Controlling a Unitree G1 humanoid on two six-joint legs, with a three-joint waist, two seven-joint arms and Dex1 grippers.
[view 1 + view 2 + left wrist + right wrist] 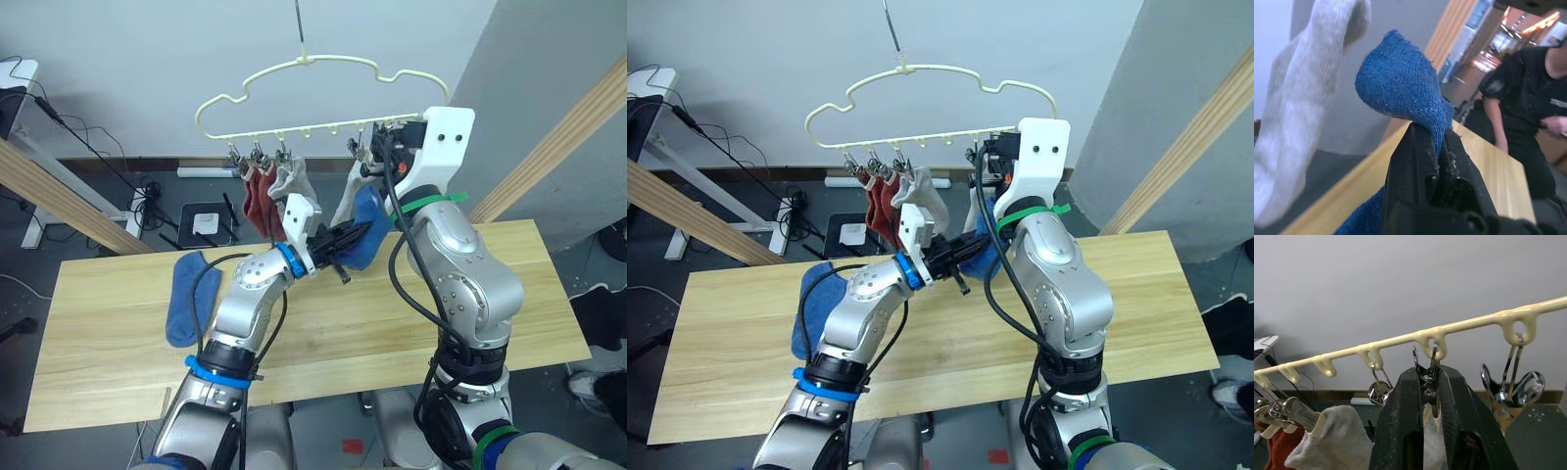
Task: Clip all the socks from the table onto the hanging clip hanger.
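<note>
The pale yellow clip hanger (pixel 313 61) hangs above the table (pixel 98 372). From its left clips hang two rust red socks (pixel 257 201) and a light grey sock (pixel 292 178). A second grey sock (pixel 348 201) hangs further right. My left gripper (pixel 343 240) is shut on a blue sock (pixel 1400 88), holding it up just below the hanger's right clips. Raised at the hanger rail, my right gripper (pixel 1425 379) is shut on a metal clip (pixel 1425 363) with grey sock cloth below it. Another blue sock (pixel 186 294) lies on the table's left part.
Slanted wooden poles stand at the left (pixel 59 201) and at the right (pixel 558 137). Behind the table, cables and a white device (pixel 206 223) lie on the floor. A person in black (pixel 1528 98) sits by the table's right end. A bare clip (pixel 1513 387) hangs beside the pinched one.
</note>
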